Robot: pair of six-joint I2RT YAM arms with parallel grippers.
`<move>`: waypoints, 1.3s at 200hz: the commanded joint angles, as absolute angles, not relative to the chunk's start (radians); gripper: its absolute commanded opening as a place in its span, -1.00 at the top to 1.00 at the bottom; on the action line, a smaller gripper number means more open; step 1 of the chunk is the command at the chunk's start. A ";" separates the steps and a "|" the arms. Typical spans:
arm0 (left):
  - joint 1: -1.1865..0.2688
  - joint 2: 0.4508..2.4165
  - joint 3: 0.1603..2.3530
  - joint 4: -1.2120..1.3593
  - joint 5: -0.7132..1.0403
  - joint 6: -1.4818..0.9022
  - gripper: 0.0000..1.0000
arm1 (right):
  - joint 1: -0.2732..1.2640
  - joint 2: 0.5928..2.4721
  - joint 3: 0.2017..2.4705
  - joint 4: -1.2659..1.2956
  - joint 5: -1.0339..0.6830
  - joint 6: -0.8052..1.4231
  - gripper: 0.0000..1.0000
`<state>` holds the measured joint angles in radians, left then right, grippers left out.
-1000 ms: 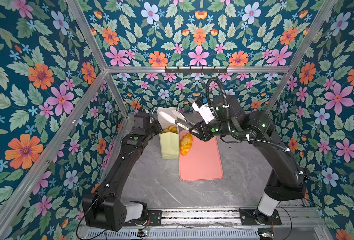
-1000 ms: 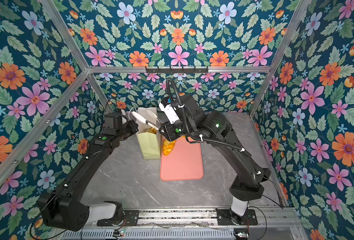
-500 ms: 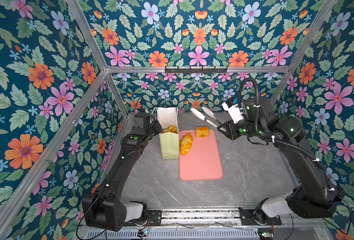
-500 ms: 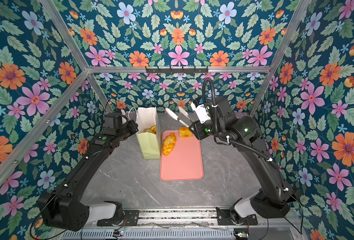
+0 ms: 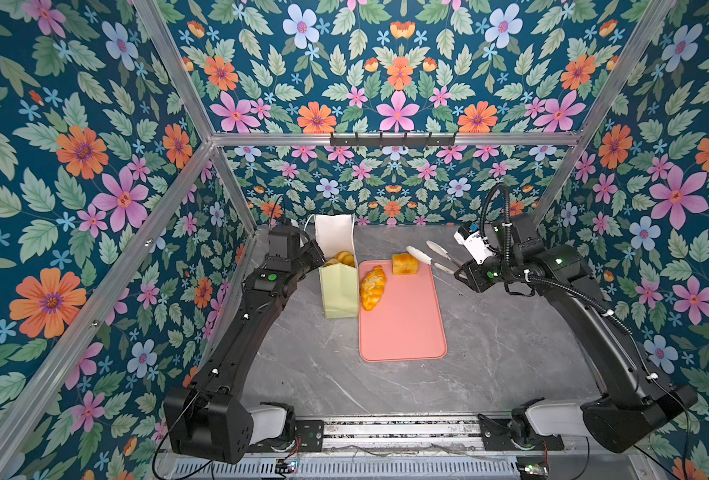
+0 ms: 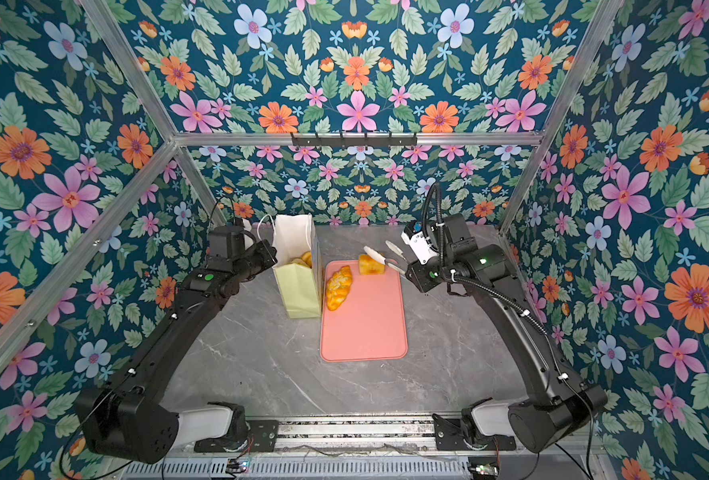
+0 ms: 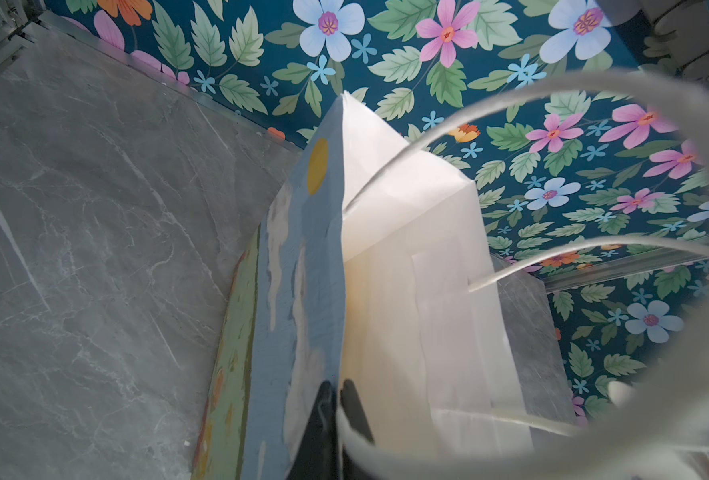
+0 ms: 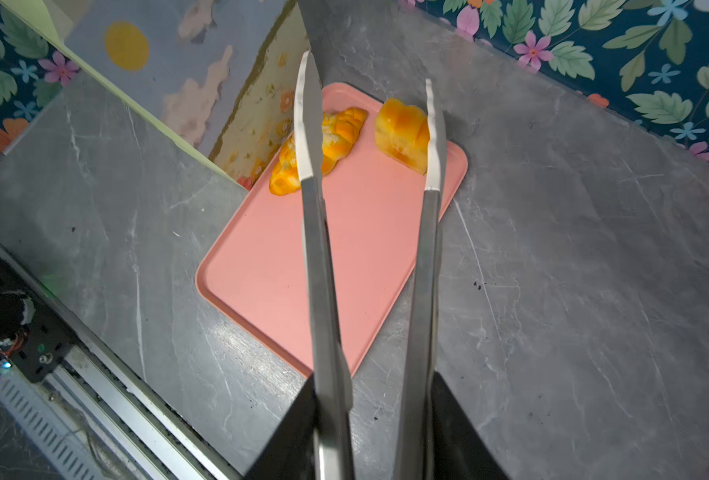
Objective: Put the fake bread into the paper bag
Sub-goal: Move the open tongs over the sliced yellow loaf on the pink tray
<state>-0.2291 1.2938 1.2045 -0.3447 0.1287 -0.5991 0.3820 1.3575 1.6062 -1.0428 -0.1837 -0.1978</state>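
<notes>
- The paper bag (image 5: pixel 339 291) stands upright on the grey desk (image 5: pixel 303 365), a little left of centre in both top views. Its mouth is open and its white inside shows.
- The left end effector (image 7: pixel 338 411) is pressed together on the bag's upper edge (the left wrist view shows a dark finger on each side of the paper wall). A white cord handle (image 7: pixel 511 104) loops close to the lens.
- Golden pastries (image 5: pixel 341 258) lie inside the bag, near its mouth.
- A pink tray (image 5: pixel 402 328) lies just right of the bag.
- A braided loaf (image 5: pixel 372 288) lies along the tray's left edge, beside the bag. A square loaf (image 5: pixel 405 263) sits at the tray's upper edge.
- The right end effector (image 8: pixel 375 428) clamps a pair of tongs (image 8: pixel 317 249). Their white tips are spread over the tray's upper part, one close to the square loaf (whether it touches cannot be told).
</notes>
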 commanded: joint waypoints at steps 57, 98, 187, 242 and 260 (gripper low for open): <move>-0.229 1.305 1.203 -0.327 0.130 -0.592 0.84 | 0.367 1.485 1.558 -0.982 -0.171 -0.425 0.23; -0.229 1.304 1.203 -0.325 0.132 -0.589 0.84 | 0.358 1.552 1.574 -0.976 -0.184 -0.500 0.22; -0.229 1.313 1.216 -0.329 0.145 -0.576 0.76 | 0.308 1.710 1.740 -1.074 -0.236 -0.627 0.21; -0.230 1.308 1.221 -0.337 0.137 -0.577 0.76 | 0.291 1.863 1.920 -1.177 -0.215 -0.669 0.21; -0.229 1.306 1.221 -0.341 0.137 -0.577 0.76 | 0.288 1.929 2.012 -1.221 -0.187 -0.681 0.21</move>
